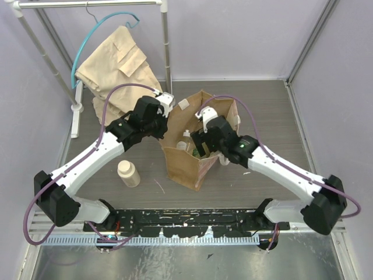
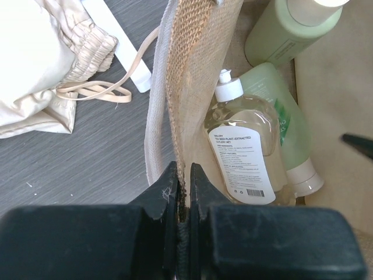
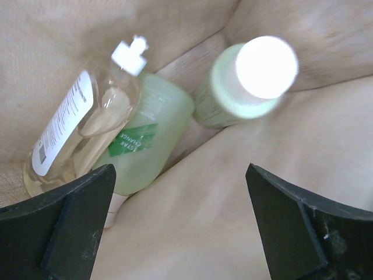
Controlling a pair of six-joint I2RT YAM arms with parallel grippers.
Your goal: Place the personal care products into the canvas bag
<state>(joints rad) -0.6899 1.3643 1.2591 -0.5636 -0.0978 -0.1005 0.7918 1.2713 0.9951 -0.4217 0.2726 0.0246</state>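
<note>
So, the left arm point(image 1: 93, 154) is stretched out from its base at the near-left corner, with the wrist angled across to the left rim of the canvas bag point(image 1: 186, 166). The left claw point(image 2: 182, 175) is clenched right on that rim: the woven edge of the fabric can be seen pinched between the two black fingers point(image 2: 160, 195), with the whitish strap point(image 2: 152, 134) running just beside it. The bag is stood upright mid-worktop point(image 1: 262, 111), mouth open

The right arm point(image 1: 280, 172) is brought in from the near-right corner, and its wrist is tipped down so the right claw point(image 3: 179, 169) hangs over the bag's mouth, pointed into it. That claw is spread wide and nothing is gripped by it

Three bottles can be seen down inside the bag: the amber white-capped one point(image 2: 242, 146) is laid over a green bottle with a cream cap point(image 2: 288, 125), and the green cylinder point(image 2: 285, 29) is just beside them. The cream bottle point(image 1: 129, 173) is stood on the worktop left of the bag, well apart from both claws
</note>
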